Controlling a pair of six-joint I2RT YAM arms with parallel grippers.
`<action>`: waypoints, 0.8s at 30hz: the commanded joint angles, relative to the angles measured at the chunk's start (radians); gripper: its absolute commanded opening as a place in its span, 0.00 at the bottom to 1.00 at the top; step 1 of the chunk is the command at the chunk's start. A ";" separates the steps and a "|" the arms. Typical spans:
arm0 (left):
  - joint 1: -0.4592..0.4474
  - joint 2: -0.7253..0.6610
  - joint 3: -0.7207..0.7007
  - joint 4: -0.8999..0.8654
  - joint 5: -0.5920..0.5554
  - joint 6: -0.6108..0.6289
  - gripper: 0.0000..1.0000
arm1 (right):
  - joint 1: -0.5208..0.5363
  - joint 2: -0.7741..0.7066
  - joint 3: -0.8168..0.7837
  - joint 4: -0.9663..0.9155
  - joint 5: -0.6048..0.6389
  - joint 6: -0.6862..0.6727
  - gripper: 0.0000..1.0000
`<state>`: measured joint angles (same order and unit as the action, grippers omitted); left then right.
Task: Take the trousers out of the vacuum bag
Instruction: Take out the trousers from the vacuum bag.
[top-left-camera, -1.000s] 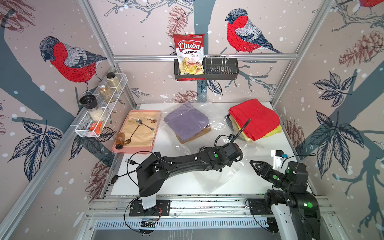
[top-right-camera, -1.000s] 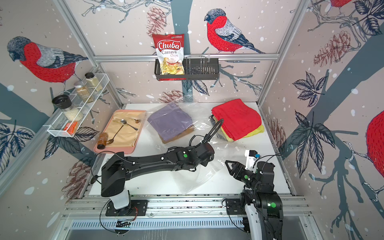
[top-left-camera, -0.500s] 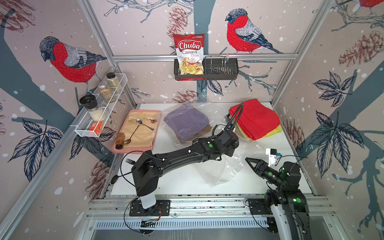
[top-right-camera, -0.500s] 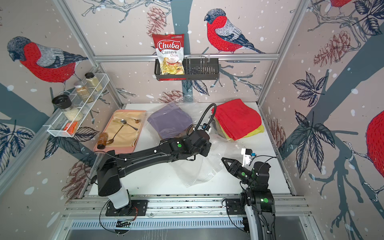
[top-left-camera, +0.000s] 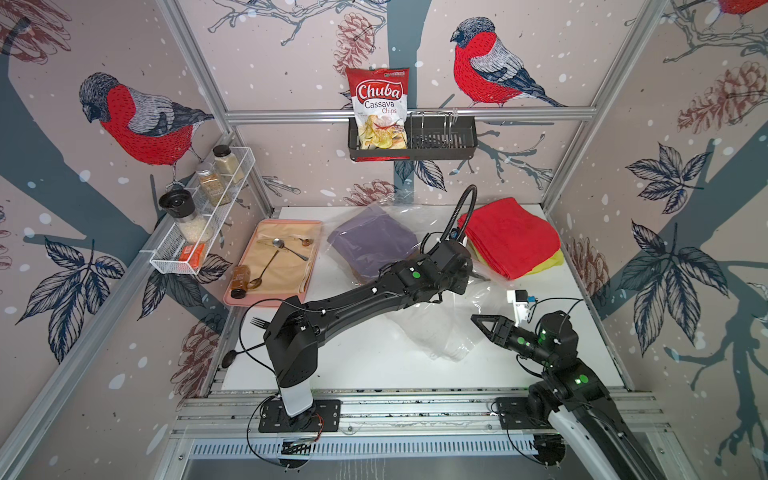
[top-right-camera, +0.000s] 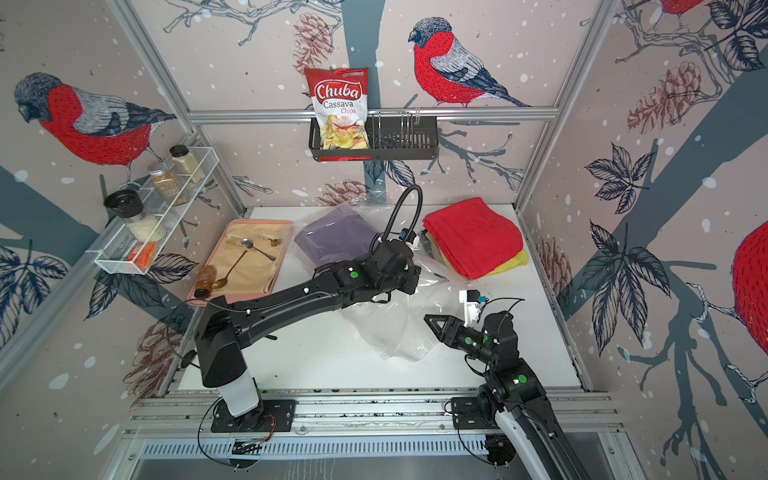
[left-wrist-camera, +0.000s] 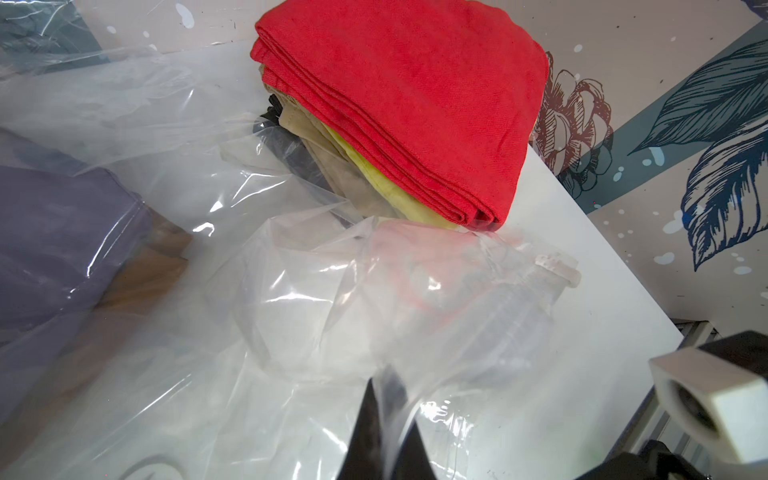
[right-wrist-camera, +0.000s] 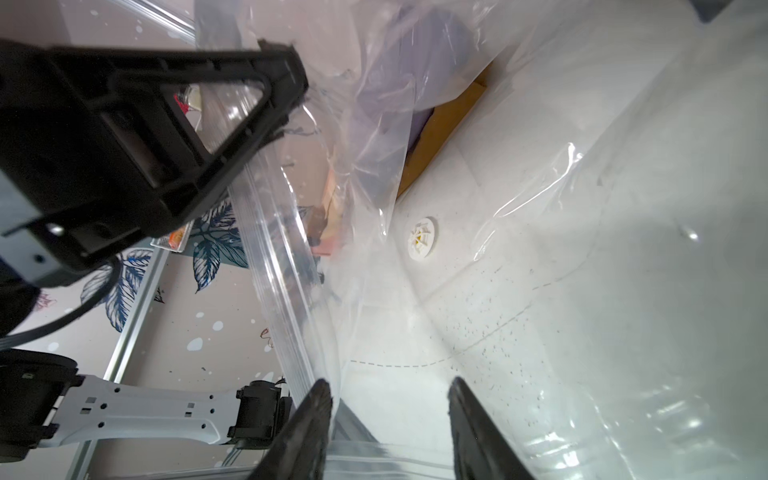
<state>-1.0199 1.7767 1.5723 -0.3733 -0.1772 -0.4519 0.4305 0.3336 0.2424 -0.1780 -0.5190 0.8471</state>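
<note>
**While the clear crinkly plastic vacuum bag (top-left-camera: 432, 328) is pinched, folded purple cloth trousers (top-left-camera: 372, 241) lie inside**

The bag is spread over the white table (top-left-camera: 374, 365), with a red-topped stack of folded trousers (top-left-camera: 511, 237) set outside, just beside it. Its film is clamped in the closed left gripper (left-wrist-camera: 384, 378); the right gripper (right-wrist-camera: 390, 384) is held part-open, gripping nothing.

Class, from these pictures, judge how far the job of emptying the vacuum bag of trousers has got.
Done: red, yellow, tan and black trousers lie stacked outside the vacuum bag. In hand: left gripper pinches the bag's film; right gripper stands open by its zip edge. Left: purple and mustard-brown trousers, still inside.
</note>
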 joint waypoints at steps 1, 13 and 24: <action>0.011 0.001 0.021 0.017 0.019 0.012 0.00 | 0.137 0.071 -0.004 0.129 0.237 0.013 0.47; 0.020 -0.062 0.022 -0.036 0.058 0.022 0.00 | 0.397 0.580 0.035 0.550 0.473 -0.020 0.48; 0.022 -0.176 -0.043 -0.060 0.041 0.028 0.00 | 0.330 1.012 0.210 0.876 0.281 0.031 0.52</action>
<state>-1.0000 1.6272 1.5311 -0.4301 -0.1280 -0.4435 0.7673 1.2881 0.4091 0.5556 -0.1783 0.8654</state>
